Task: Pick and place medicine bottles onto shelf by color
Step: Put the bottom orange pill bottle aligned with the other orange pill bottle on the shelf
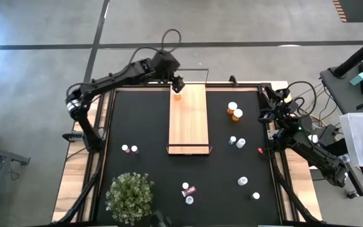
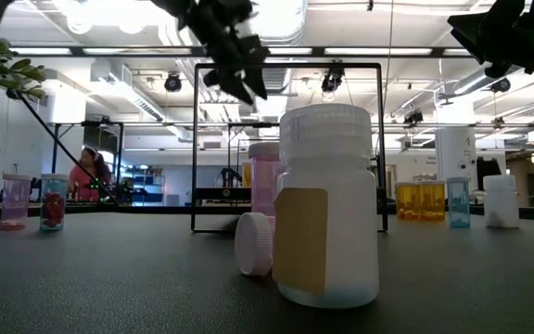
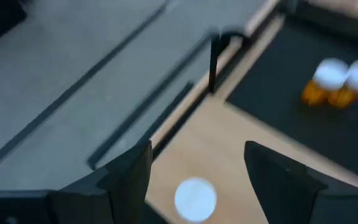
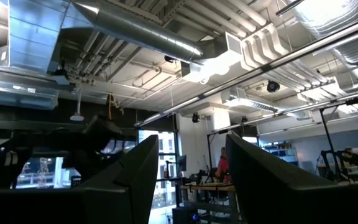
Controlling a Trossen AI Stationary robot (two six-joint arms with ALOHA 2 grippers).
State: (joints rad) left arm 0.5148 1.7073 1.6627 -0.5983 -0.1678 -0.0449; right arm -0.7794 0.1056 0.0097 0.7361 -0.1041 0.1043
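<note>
The light wood shelf [image 1: 188, 123] lies lengthwise on the black mat [image 1: 144, 120]. One orange medicine bottle with a white cap [image 1: 178, 96] stands upright on the shelf's far left corner; its cap [image 3: 195, 199] shows in the left wrist view. My left gripper [image 1: 178, 84] hangs open above that bottle, its fingers [image 3: 129, 177] well apart and clear of the cap. More bottles stand on the mat: two orange [image 1: 234, 111], a pale pair [image 1: 237, 142], a pair at the left [image 1: 130, 149]. My right gripper [image 4: 185, 180] waits open at the right edge, pointing up.
A bushy plant [image 1: 130, 197] stands at the near left. Several bottles stand near the front edge [image 1: 188, 192], [image 1: 242, 181], [image 1: 256, 195]; one white bottle [image 2: 327, 204] fills the low view. Wire rails cross the shelf's short ends [image 1: 188, 149].
</note>
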